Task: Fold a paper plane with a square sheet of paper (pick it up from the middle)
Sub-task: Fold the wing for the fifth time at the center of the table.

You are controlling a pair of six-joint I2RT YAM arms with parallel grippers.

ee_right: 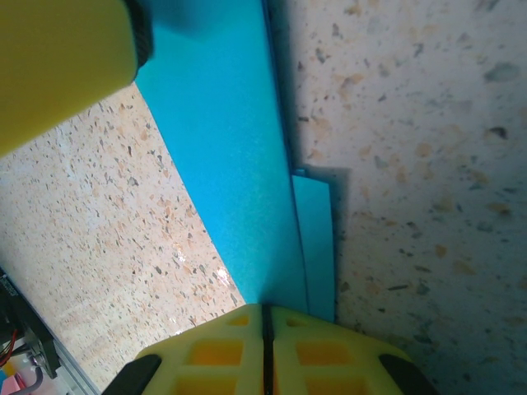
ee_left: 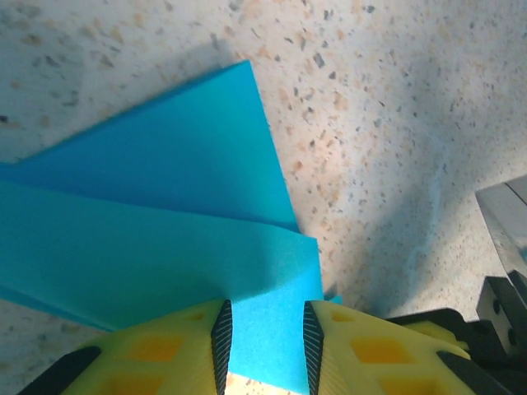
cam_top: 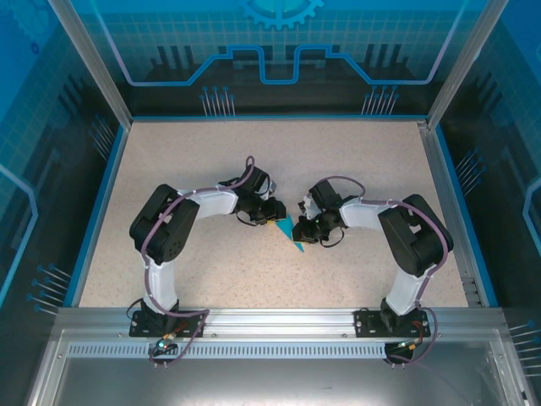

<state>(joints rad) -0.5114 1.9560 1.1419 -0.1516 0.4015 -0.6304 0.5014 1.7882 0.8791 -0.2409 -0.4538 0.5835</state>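
Where the two arms meet near the middle of the table (cam_top: 372,152), the left gripper (ee_left: 266,339) comes first. Its yellow fingers stand partly spread, one on either side of a strip of the sheet of paper (ee_left: 165,214), which shows flat in the gap between them (whether the pads press it down or merely straddle it I cannot tell). Between the two wrists the sheet lies already folded, teal layers overlapping, and in the top view it narrows to a tip toward the near side. On the right, the right gripper (ee_right: 265,327) has its fingers pressed together. A fold line of the paper runs straight into their seam, so it appears to pinch the paper at that end.

Judged from its look, the paper is very light. It is limp where single and only a little stiffer along the creases. It would likely slide readily on the speckled surface and crumple or tear under a hard or twisting pull. The doubled creases look like the safest places to hold, close to the fold rather than at a loose flap.

Room is generous. Bare table lies all around, and the blue rim (cam_top: 100,203) on the left and the aluminium rail (cam_top: 452,211) on the right are well apart from the work. The real crowding is the two grippers, near each other over one small piece.
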